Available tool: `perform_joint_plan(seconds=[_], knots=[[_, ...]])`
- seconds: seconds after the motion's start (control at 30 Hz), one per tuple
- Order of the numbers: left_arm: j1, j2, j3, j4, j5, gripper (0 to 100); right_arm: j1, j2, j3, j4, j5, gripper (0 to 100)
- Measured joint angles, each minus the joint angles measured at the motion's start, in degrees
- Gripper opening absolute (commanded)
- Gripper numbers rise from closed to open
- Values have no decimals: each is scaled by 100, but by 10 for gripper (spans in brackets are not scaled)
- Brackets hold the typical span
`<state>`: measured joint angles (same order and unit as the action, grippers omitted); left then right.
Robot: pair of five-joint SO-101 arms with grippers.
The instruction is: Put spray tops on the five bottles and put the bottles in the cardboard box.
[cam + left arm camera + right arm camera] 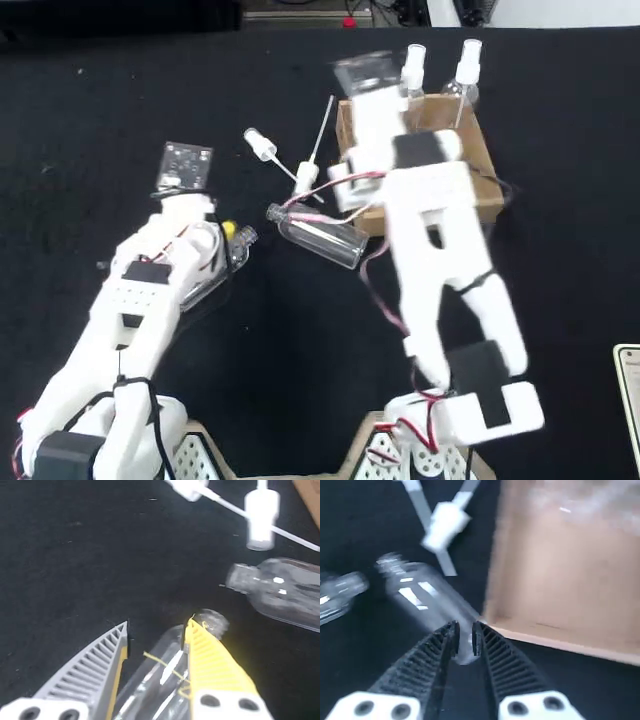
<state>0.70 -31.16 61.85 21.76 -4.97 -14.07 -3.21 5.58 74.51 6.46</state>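
Note:
A clear bottle (160,680) without a top lies between the grey and yellow fingers of my left gripper (159,625), which is part open. A second open bottle (320,235) lies on the black table beside the cardboard box (480,170). Two loose spray tops (260,145) (305,178) lie behind it. My right gripper (465,628) hovers shut and empty over that bottle (430,592), next to the box wall (560,570). Two capped bottles (412,70) (465,70) stand at the box's far side.
The right arm (440,250) stretches over the box's front left corner. A white card (628,385) lies at the table's right edge. Black tabletop is open to the far left and in front of the lying bottle.

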Motion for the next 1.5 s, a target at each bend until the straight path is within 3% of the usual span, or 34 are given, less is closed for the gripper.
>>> perform_joint_plan(seconds=[0.2, 0.33, 0.53, 0.8, 0.87, 1.07, 1.27, 1.5], knots=[[-387, 0, 0, -220, 668, 181, -800, 431, 9, -255, 0, 314], [-571, 0, 0, -308, 1020, 181, -800, 1125, 18, -642, 105, 322], [-580, 0, 0, -325, 1134, 181, -932, 1829, 18, -1257, 1125, 322], [-510, 0, 0, -325, 1134, 181, -1257, 2479, 18, -1345, 2031, 322], [-440, 0, 0, -325, 1134, 181, -1257, 2593, 18, -1345, 2057, 293], [-396, 0, 0, -325, 1134, 181, -1248, 2602, 18, -1345, 1714, 51], [-396, 0, 0, -325, 1134, 181, -1248, 1793, 167, -958, 844, 48], [-396, 0, 0, -325, 1134, 181, -651, 633, 422, 123, 756, 47]])
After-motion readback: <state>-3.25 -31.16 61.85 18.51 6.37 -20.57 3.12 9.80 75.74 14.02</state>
